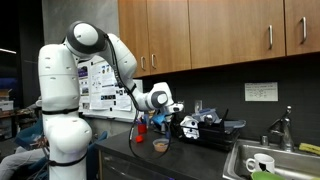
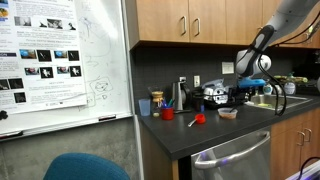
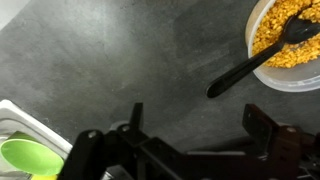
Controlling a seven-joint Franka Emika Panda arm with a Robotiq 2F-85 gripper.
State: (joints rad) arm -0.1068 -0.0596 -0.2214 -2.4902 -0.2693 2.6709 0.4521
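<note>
Gripper [image 3: 195,122] jaws are standing wide apart and gripping nothing; you are hovering them above the dark counter [image 3: 100,60], pointing down at bare surface. The nearest things are sitting off to one side: a bowl [image 3: 286,83] of yellow food [image 3: 268,35] at the upper right of the wrist view, with a black spoon [image 3: 240,75] lying in it, its handle sticking out over the rim toward the gripper. In an exterior view the bowl [image 1: 160,146] is showing on the counter just below the gripper. My worry is that spoon handle: it is resting loosely, so if you are sweeping sideways at a low height, a finger could be catching it and levering food out, or dragging the bowl along. Coming down on the handle off-centre could be flipping the spoon rather than pinching it. A green thing [image 3: 28,158] in the steel sink [image 3: 20,115] is crowding the opposite side, near the other finger, so swinging wide that way is risking a bump too. Whether the bowl is heavy enough to hold its place, I cannot tell.
</note>
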